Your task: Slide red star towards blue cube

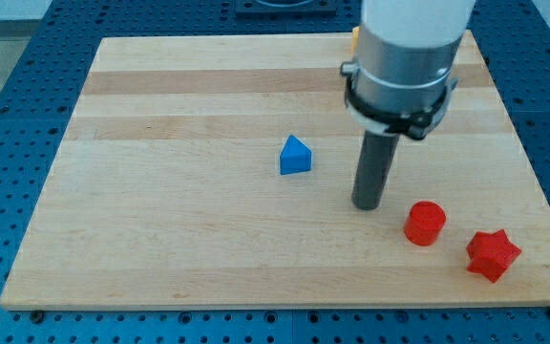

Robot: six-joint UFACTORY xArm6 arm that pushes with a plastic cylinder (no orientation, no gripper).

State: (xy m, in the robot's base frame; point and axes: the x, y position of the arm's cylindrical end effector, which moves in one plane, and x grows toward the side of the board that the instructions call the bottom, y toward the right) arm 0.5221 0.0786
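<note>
The red star [493, 253] lies near the board's bottom right corner. The blue cube [295, 155] sits near the board's middle, to the star's upper left. My tip [367, 204] rests on the board between them, right of and a little below the blue cube, and left of the red cylinder [425, 223]. The tip touches no block. The red cylinder stands between my tip and the red star.
The wooden board [160, 191] lies on a blue perforated table. A small orange block [354, 38] peeks out at the board's top edge, mostly hidden behind the arm's white body [409, 48].
</note>
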